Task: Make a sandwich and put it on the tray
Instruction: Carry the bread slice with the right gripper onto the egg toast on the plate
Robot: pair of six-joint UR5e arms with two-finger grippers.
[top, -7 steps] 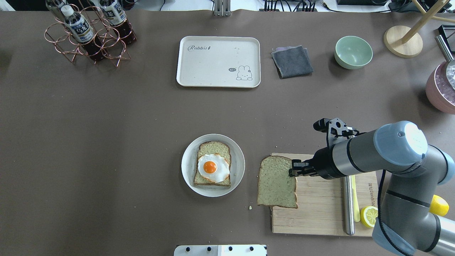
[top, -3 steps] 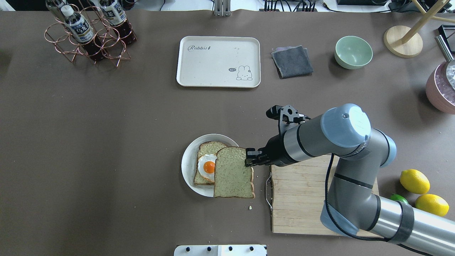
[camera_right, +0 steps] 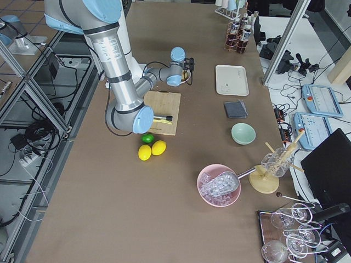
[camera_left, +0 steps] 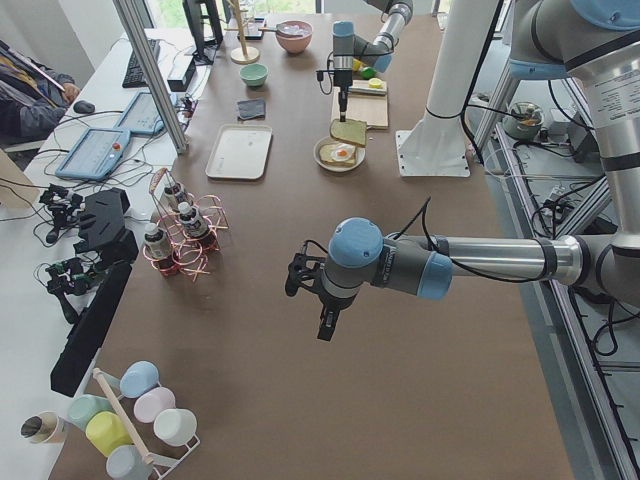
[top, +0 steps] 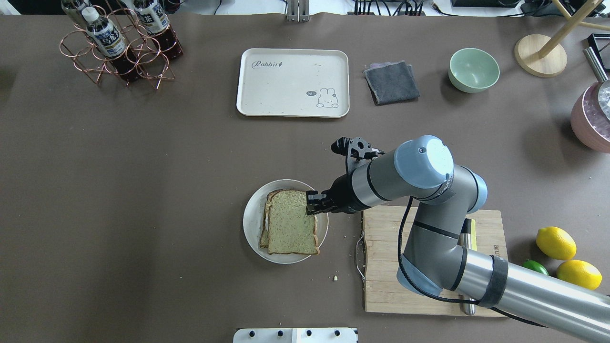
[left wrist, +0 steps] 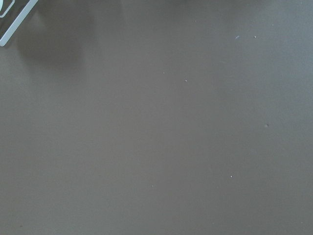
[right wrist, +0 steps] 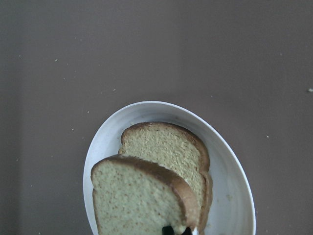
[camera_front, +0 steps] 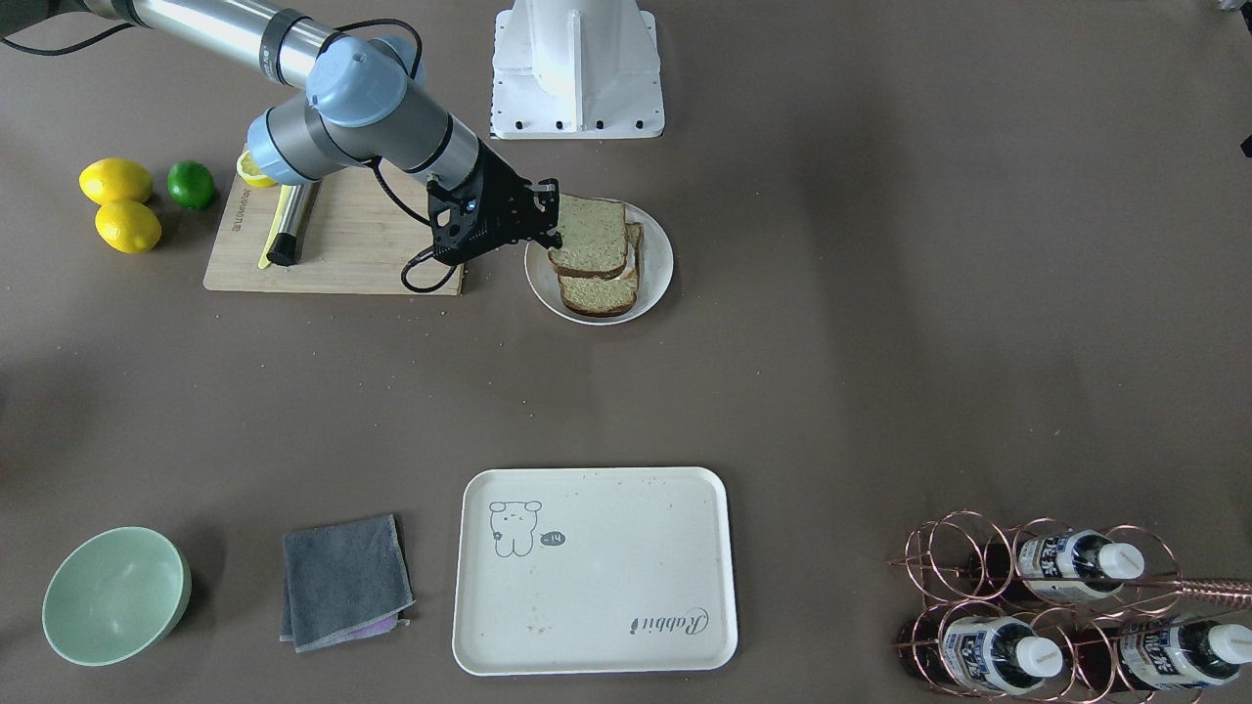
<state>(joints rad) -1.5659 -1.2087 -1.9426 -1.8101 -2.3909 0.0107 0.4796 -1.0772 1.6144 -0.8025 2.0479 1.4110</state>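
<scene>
The right gripper (top: 310,204) is closed narrowly on the right edge of the top slice (top: 290,228) of bread, pinching it between its fingers. It holds the slice flat over the round white plate (top: 250,221), which sits near the robot at the middle of the table. The top slice covers almost all of the lower slice (top: 263,224), which peeks out only along the left side. From above the egg is hidden. In the side view from the robot's left the egg (camera_left: 343,153) shows on the lower slice, with the top slice raised a little above it.

The tray (top: 286,95) lies on the far side of the table, straight beyond the plate and well apart from it. It has nothing on it.

A wooden cutting board (top: 381,281) is just right of the plate, under the right arm. Two lemons (top: 555,243) and a lime (top: 536,267) lie to its right. A grey cloth (top: 391,82) and a green bowl (top: 473,70) sit right of the tray, and a wire rack of bottles (top: 114,47) stands at the far left.

The left gripper (camera_left: 322,322) hangs over bare table, far off to the left. I cannot tell how wide it stands.
</scene>
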